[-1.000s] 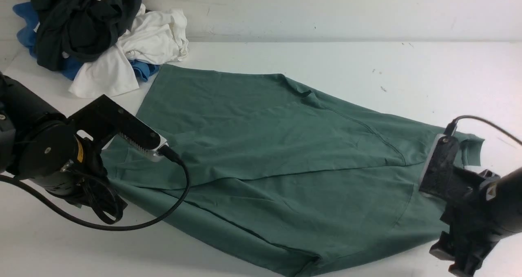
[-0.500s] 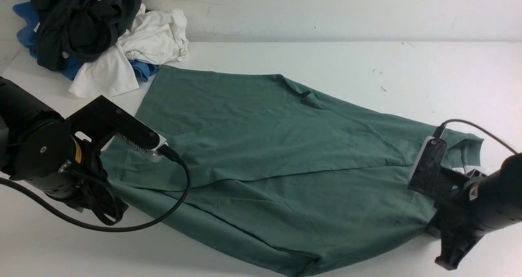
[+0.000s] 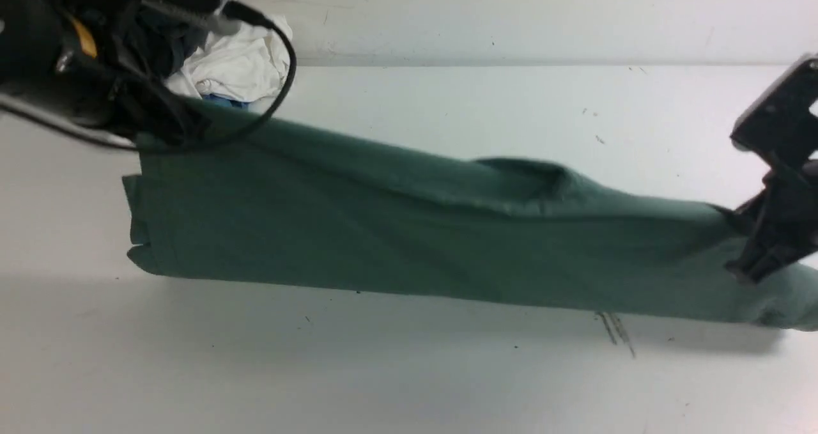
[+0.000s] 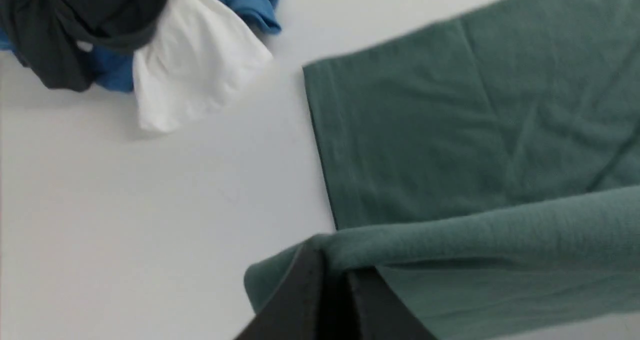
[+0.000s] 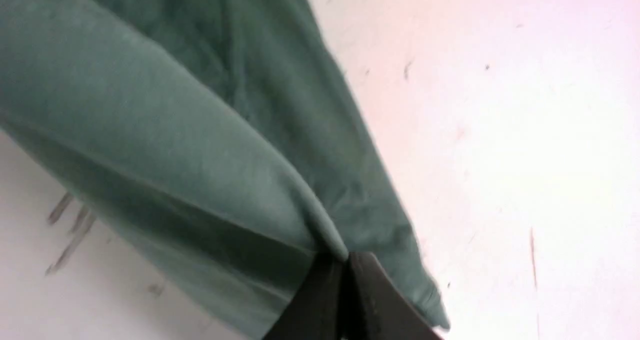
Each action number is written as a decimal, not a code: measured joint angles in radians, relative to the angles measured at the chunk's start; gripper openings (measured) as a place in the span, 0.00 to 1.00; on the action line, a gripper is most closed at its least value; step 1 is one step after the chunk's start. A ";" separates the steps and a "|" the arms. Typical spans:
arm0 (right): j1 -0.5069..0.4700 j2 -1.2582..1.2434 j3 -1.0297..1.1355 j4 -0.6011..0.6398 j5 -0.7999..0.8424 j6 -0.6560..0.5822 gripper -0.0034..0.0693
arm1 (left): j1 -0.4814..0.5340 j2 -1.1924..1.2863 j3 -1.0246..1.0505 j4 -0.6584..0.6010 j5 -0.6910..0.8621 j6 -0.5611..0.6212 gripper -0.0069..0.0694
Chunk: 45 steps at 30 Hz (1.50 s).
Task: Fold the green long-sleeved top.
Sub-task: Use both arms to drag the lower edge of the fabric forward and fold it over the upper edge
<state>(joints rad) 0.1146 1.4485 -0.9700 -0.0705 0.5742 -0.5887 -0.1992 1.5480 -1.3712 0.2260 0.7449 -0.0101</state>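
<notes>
The large sage-green knit long-sleeved top (image 3: 409, 229) is pinched at one end in the closed jaws of the left gripper (image 4: 334, 272) and at the other end in the closed jaws of the right gripper (image 5: 345, 262), each clamped on a fold of cloth. From each grip the fabric runs toward the other gripper as one long raised band, hanging below them over the white tabletop (image 3: 409, 370). Just beyond the left gripper, by the wall, lie a crumpled white garment (image 3: 236, 63) and a black garment (image 4: 75, 24).

The green long-sleeved top (image 3: 409, 229) hangs stretched as a long band above the white counter (image 3: 409, 370), gripped by the left pincer (image 3: 150, 137) and the right pincer (image 3: 744, 264). A white garment (image 3: 236, 63) lies far left.
</notes>
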 joint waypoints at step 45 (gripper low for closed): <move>0.318 0.774 -0.669 0.516 0.055 -0.284 0.03 | 0.058 0.609 -0.262 -0.442 0.332 0.307 0.08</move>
<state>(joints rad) 0.4330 2.2229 -1.6390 0.4453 0.6287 -0.8723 -0.1416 2.1572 -1.6328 -0.2161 1.0766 0.2969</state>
